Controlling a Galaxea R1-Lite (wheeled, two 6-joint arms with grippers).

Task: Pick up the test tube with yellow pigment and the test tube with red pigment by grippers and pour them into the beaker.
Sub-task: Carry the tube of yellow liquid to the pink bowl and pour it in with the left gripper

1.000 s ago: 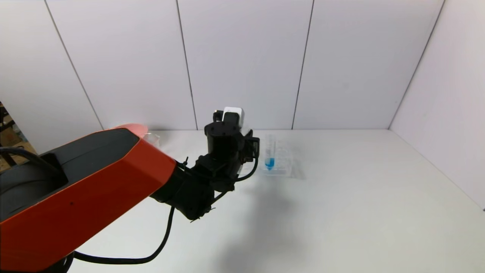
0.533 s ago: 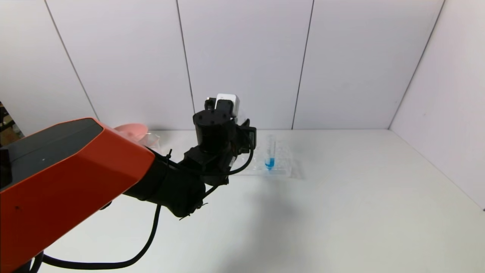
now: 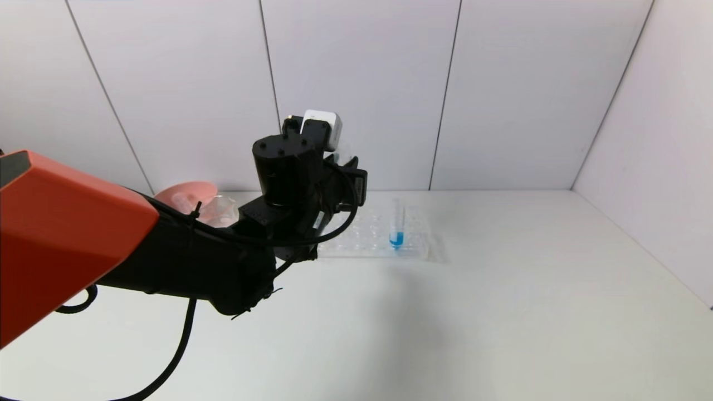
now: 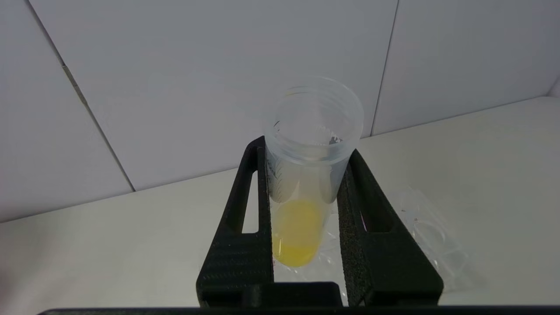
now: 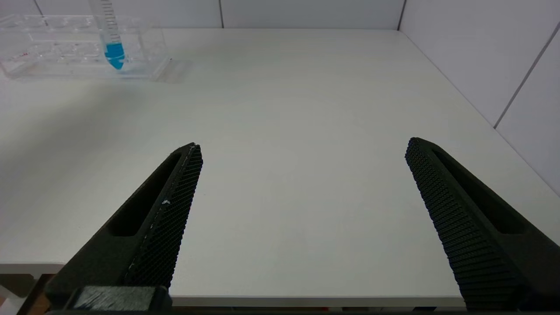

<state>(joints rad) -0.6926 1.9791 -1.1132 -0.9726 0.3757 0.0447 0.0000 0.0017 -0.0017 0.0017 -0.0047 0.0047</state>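
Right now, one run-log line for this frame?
left gripper: shut on clear tube of yellow liquid, lifted | right gripper: open, idle | blue-liquid tube: in clear rack

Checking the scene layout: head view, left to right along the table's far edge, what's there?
Pink bowl → left gripper shut on the yellow tube → clear rack → blue tube in the rack's right end.

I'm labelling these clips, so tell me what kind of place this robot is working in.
Probably a mock chemistry bench in a robot test cell: a clear tube rack holding a blue-liquid tube, a yellow-pigment test tube in the left gripper, on a white table.
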